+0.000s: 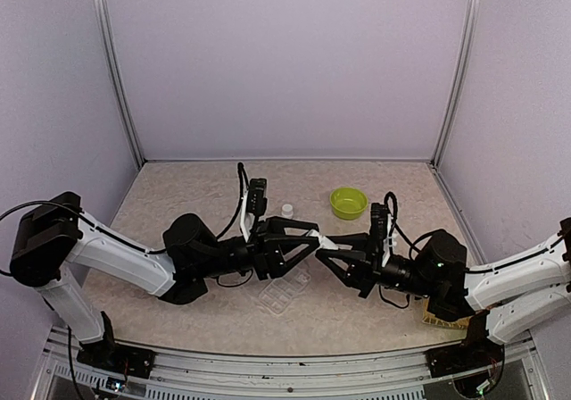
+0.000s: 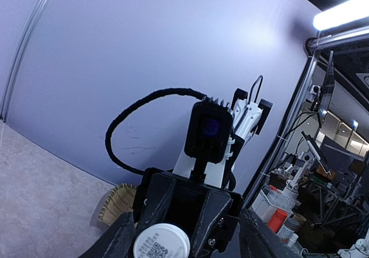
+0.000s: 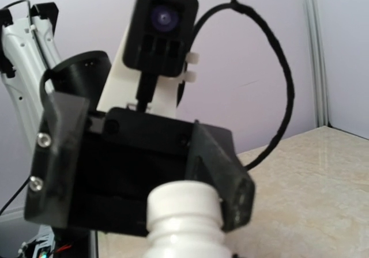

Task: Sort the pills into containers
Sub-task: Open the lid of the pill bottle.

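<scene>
You're gripping the white bottle (image 3: 184,217) with the right end effector (image 1: 323,246); the left end effector (image 1: 313,238) is straddling it, jaws standing apart.

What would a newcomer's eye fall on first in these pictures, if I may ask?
The grippers meet nose to nose mid-scene: the right gripper is shut on a small white bottle, and the left gripper stands open around its end. Beyond them sits a lime-green bowl; a clear pill box lies nearer the bases.
</scene>
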Tool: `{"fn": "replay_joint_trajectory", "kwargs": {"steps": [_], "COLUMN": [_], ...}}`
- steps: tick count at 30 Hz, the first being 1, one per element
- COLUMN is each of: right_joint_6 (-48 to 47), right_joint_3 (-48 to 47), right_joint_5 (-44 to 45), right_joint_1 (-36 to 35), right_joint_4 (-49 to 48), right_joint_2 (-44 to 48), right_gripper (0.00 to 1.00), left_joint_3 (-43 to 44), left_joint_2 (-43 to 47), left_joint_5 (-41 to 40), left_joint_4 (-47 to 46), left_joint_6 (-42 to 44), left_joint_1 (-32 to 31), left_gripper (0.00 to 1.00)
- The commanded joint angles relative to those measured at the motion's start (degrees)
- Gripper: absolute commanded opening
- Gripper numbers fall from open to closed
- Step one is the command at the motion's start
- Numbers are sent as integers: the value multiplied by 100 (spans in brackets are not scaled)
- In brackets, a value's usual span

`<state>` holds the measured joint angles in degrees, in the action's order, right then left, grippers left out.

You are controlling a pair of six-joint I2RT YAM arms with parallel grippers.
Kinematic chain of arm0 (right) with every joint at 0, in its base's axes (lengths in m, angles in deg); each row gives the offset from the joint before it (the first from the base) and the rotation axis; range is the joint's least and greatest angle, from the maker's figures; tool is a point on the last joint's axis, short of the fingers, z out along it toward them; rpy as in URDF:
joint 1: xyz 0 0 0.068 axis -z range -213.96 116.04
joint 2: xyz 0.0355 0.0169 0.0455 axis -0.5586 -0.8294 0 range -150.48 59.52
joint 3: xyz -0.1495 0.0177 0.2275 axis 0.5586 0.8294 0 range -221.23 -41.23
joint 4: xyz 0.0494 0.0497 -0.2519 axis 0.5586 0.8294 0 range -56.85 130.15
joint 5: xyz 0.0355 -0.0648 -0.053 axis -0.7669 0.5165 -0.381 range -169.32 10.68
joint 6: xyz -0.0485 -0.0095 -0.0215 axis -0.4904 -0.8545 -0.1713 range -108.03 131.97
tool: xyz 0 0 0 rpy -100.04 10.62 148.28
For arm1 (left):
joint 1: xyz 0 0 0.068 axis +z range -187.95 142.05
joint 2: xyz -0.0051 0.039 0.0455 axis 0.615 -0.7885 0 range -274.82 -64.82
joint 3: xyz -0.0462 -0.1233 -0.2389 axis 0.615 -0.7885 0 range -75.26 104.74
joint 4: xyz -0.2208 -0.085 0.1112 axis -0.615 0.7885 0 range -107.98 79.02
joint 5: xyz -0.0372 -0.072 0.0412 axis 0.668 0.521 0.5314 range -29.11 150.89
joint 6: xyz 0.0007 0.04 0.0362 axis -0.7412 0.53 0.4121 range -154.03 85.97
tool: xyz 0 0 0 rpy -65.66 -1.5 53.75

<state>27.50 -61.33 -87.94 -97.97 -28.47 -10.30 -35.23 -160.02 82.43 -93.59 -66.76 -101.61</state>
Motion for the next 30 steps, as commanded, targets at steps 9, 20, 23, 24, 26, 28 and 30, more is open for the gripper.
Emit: {"fn": "replay_joint_trajectory", "kwargs": {"steps": [9,20,23,24,26,28,30], "right_joint_6": [89,25,19,12,10,6,-9], "right_joint_3": [85,76,81,77,73,60,39], "right_joint_5": [649,662,639,630,598,546,486], "right_joint_1": [-33,-33,-33,-33,-33,-33,-33], "right_joint_4": [-33,37,38,37,37,45,53], "right_joint_2": [43,118,142,144,144,137,106], "right_gripper": [24,25,25,25,25,24,25], "left_joint_3": [-102,-118,-114,-106,-88,-77,-70], "left_joint_2": [-18,-23,-23,-23,-27,-34,-29], "left_joint_5": [-26,-103,-138,-148,-157,-174,-199], "left_joint_4": [-243,-171,-128,-104,-71,-51,-13], "left_joint_6": [48,37,32,18,20,-4,-16], "left_joint_1": [47,47,56,55,64,71,79], "left_gripper": [48,45,40,37,33,30,27]}}
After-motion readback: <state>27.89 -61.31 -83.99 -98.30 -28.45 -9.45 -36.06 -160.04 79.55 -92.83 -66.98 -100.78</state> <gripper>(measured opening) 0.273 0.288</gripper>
